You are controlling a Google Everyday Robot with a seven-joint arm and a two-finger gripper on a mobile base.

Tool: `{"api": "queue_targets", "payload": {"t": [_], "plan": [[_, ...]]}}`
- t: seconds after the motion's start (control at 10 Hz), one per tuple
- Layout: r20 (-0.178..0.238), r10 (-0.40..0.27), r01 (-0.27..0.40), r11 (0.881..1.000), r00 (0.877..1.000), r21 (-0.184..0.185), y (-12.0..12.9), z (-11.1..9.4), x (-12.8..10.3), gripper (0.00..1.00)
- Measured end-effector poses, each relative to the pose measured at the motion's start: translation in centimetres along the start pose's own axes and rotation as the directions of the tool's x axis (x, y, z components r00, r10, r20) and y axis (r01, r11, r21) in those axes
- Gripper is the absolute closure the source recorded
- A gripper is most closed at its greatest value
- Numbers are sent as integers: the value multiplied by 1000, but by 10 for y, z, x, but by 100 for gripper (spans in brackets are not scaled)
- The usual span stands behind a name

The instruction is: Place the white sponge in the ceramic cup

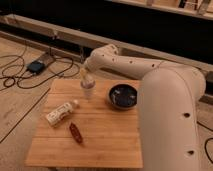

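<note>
Pincer [86, 76]: directly above ceramic cup [88, 90] | grip state: cannot tell | cup: upright on wooden table [107, 140]

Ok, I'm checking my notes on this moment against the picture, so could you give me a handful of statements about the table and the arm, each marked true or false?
1. The end effector is directly above the small white ceramic cup. True.
2. The wide dark round bowl sits to the left of the cup in the picture. False: it sits to the right.
3. The white labelled plastic bottle lies on its side on the wooden table. True.
4. The small dark red object lies inside the bowl. False: it lies on the table, near the bottle.
5. The cup is tipped over. False: it stands upright.
</note>
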State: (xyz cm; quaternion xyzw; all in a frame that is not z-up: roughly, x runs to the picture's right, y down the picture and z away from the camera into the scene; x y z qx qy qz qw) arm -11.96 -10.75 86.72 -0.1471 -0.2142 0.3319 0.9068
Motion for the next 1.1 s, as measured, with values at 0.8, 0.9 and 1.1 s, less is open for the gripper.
{"api": "queue_targets", "payload": {"t": [0.8, 0.9, 1.1], "plan": [[49, 29, -28, 999, 998, -22, 5, 6, 4, 34], [60, 37, -36, 999, 998, -19, 3, 4, 4, 34], [60, 41, -40, 999, 997, -17, 2, 3, 6, 34]]}}
